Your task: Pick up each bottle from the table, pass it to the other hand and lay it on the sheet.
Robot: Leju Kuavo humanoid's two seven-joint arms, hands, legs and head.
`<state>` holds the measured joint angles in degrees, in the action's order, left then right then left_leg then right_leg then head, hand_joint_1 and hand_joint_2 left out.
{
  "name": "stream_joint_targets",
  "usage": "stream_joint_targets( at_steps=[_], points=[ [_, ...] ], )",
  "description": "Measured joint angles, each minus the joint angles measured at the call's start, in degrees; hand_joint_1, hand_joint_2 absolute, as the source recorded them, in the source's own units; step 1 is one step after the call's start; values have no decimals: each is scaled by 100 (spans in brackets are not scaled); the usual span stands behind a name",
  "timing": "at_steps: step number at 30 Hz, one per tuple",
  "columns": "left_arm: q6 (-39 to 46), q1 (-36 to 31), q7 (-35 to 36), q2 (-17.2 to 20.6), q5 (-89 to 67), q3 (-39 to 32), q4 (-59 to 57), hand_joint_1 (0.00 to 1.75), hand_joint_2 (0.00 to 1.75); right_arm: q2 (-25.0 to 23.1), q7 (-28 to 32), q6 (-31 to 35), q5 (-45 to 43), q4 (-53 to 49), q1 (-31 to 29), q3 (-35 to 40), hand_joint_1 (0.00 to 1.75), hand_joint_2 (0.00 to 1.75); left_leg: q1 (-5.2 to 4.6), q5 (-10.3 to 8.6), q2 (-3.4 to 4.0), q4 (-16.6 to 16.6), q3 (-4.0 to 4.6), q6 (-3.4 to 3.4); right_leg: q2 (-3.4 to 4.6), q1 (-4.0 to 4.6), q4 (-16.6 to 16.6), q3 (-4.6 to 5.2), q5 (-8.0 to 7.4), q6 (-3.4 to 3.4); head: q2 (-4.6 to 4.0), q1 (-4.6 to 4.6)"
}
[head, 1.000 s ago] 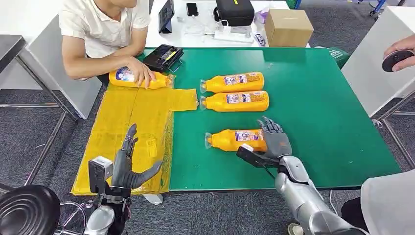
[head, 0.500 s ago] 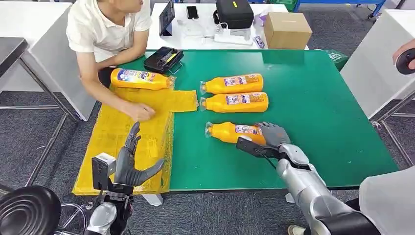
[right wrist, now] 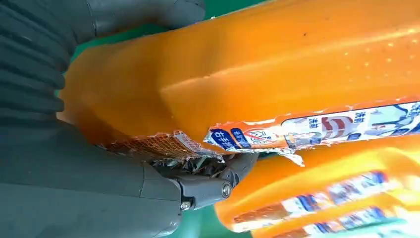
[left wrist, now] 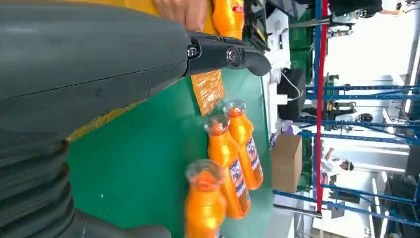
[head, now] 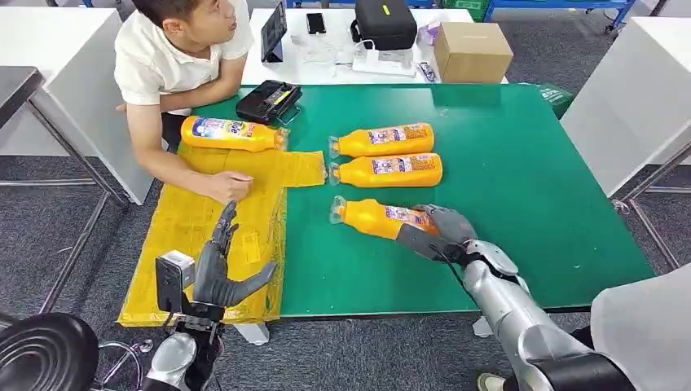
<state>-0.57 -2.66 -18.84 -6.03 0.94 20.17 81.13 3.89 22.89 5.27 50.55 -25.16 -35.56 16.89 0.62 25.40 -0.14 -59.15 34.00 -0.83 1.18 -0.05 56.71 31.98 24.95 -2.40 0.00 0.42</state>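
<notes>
Four bottles: we see four orange bottles, three on the green table (head: 521, 147) and one on the yellow sheet (head: 204, 228).
Held bottle: the nearest bottle (head: 376, 218) lies on its side on the green table, the closest of the three to the robot, cap end pointing toward the yellow sheet and slightly tilted.
Right hand: our right hand (head: 444, 228) is clamped around the base end of the nearest bottle; in the right wrist view the thumb sits along the top edge of the orange body (right wrist: 277, 74) and the torn label edge lies against the palm.
Left hand: our left hand (head: 218, 269) hangs over the near edge of the yellow sheet, fingers spread apart and holding nothing.
Middle bottle: the second bottle (head: 385, 170) lies on the green table just beyond the held one, cap toward the sheet.
Far bottle: the third bottle (head: 381, 139) lies just beyond the second, parallel to it.
Sheet bottle: the fourth bottle (head: 232, 133) lies at the far end of the yellow sheet, cap toward the green table.
Person: a person (head: 175, 57) sits at the far corner of the sheet, one hand (head: 226, 186) resting in a loose fist on it.
Beyond the table: a black case (head: 268, 101) stands on the far edge of the green table, and a cardboard box (head: 473, 50) stands on the white desk behind it.
</notes>
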Motion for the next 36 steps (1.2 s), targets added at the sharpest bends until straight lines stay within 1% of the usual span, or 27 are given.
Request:
stream_joint_targets(
  at_steps=[3, 5, 8, 11, 14, 19, 22, 29, 36],
  points=[
    [-98, 29, 155, -26, 396, -4, -46, 0, 175, -177, 608, -267, -776, -219, 227, -190, 175, 175, 0, -3, 6, 0, 0, 0, 4, 0, 1, -4, -2, 0, 0, 0],
    [-199, 90, 311, -63, 822, -13, -109, 0, 175, -324, 870, -394, -1237, -545, 468, -242, 175, 175, 1, -3, -2, 0, 8, 0, 2, 1, 1, 1, -1, 0, 0, 0],
    [-317, 177, 446, -103, 1460, 18, -262, 0, 175, -544, 946, -479, -1904, -1227, 893, -223, 175, 175, 2, -11, -4, 0, 41, 4, 0, 1, 4, 30, -1, 0, 0, -4],
    [-339, 202, 448, -107, 1608, 168, -347, 0, 175, -706, 955, -362, -2370, -1824, 1252, -77, 175, 175, 2, -22, -17, 0, 84, 5, -15, 1, 9, 63, -2, -1, 0, -2],
    [-361, 203, 455, -103, 1665, 334, -371, 0, 175, -869, 1059, -317, -2698, -2303, 1483, 127, 175, 175, 1, -27, -18, 0, 109, 6, -19, -1, 10, 85, -2, -2, 0, 0],
    [-380, 171, 463, -90, 1652, 531, -382, 0, 175, -1095, 1101, -347, -2885, -2774, 1693, 479, 175, 175, 1, -26, -21, -1, 132, 6, -22, -1, 10, 108, -2, -2, 0, -2],
    [-553, 111, 306, -55, 1411, 730, -361, 0, 175, -1174, 1094, -393, -2950, -2837, 1689, 671, 175, 175, 1, -26, -22, -1, 138, 6, -23, -1, 10, 113, -2, -2, 0, 0],
    [-686, -32, 236, -20, 1274, 1045, -286, 0, 175, -1320, 1094, -406, -2928, -2736, 1582, 1017, 175, 175, 1, -26, -21, -1, 140, 6, -23, -1, 10, 116, -2, -2, 0, -2],
    [-728, -131, 175, -20, 1484, 1073, -288, 0, 175, -1436, 1031, -279, -2858, -2410, 1402, 1272, 175, 175, 1, -27, -23, -1, 141, 6, -23, -1, 10, 116, -2, -2, 0, 0]
  ],
)
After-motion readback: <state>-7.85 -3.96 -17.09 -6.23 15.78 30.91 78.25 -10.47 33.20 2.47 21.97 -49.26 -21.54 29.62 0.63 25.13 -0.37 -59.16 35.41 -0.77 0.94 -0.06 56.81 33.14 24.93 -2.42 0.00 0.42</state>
